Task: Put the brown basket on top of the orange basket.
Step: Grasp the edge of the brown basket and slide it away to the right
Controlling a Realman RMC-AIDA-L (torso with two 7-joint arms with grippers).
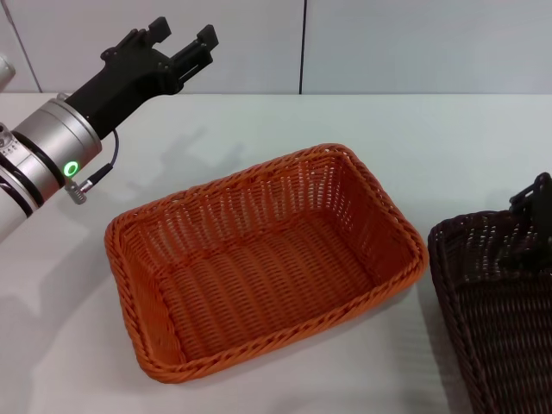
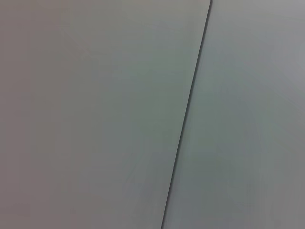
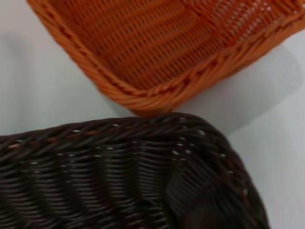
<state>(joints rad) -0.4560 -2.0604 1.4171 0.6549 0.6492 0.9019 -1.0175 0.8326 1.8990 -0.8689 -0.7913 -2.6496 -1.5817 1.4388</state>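
Observation:
The orange basket (image 1: pixel 259 267) stands empty on the white table (image 1: pixel 431 138), in the middle of the head view. The brown basket (image 1: pixel 500 319) is to its right, cut off by the picture's right and bottom edges. My right gripper (image 1: pixel 536 216) is at the brown basket's far rim, mostly out of frame. The right wrist view shows the brown basket's braided rim (image 3: pixel 119 138) close to a corner of the orange basket (image 3: pixel 157 62). My left gripper (image 1: pixel 183 36) is open and empty, raised high at the back left, away from both baskets.
A pale wall with a dark vertical seam (image 1: pixel 303 47) runs behind the table. The left wrist view shows only that wall and its seam (image 2: pixel 188 109). Bare table (image 1: pixel 78 345) lies left of and behind the orange basket.

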